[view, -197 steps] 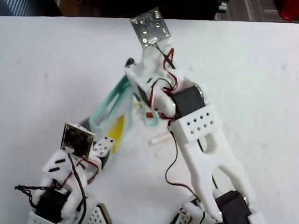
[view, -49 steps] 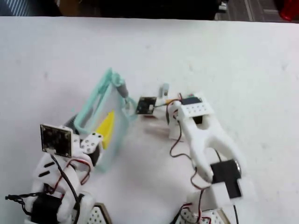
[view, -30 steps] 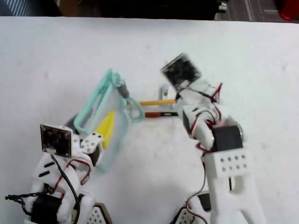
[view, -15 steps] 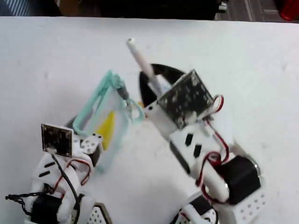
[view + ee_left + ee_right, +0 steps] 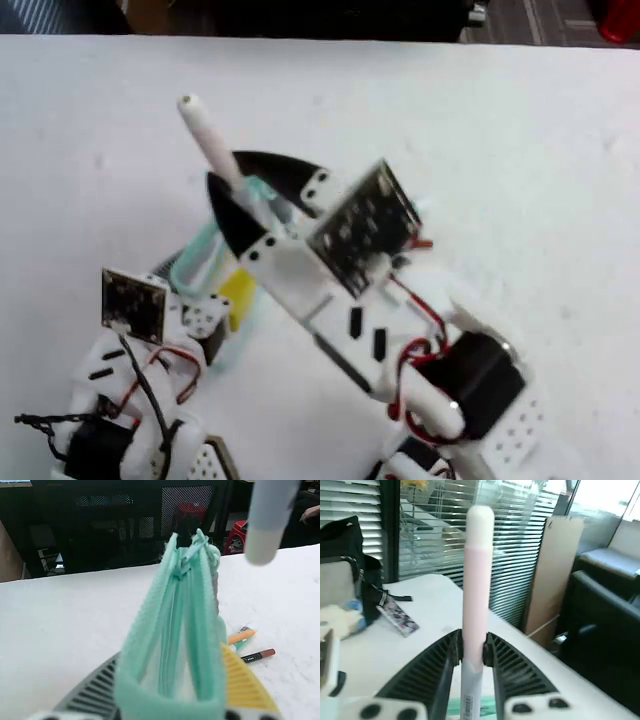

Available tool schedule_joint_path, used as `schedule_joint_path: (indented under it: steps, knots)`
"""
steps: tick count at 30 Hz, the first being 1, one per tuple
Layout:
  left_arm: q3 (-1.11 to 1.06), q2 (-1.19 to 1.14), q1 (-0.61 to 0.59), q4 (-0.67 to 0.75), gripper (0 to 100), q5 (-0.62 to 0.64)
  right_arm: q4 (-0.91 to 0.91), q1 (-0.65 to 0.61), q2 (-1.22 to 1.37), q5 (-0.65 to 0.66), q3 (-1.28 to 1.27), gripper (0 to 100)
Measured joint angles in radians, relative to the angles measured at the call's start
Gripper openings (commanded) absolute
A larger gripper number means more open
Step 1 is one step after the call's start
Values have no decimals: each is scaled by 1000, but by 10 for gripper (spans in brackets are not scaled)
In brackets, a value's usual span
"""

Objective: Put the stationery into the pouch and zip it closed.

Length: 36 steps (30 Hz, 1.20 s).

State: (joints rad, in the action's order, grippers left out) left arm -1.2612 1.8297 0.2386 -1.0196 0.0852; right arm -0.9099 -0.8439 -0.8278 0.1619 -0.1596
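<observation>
Pouch (image 5: 185, 630) stands on edge on the desk (image 5: 500, 120), mouth up; soft, likely floppy. Left gripper (image 5: 170, 680) fingers pinch its near end. Right gripper (image 5: 472, 640) fingers pinch a pen (image 5: 476, 570) low on the barrel, just above it; light, stiff, probably slick.

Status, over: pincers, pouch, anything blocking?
Left pincer shut on pouch, held upright. Right pincer shut on pen, raised by the pouch. Yellow pencil and black pencil on table beside pouch.

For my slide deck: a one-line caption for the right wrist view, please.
Right end effector clamps a pale pink marker that juts well beyond it.
</observation>
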Motion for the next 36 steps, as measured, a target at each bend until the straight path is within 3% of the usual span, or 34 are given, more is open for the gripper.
schedule_joint_path:
  steps: [12,29,36]
  knots:
    - [6,0,2,0,211,0,100,-78,61,-86,0,16]
    - [6,0,3,0,211,0,101,-32,26,-86,-198,19]
    - [6,0,3,0,211,0,83,-26,-17,-86,-218,236]
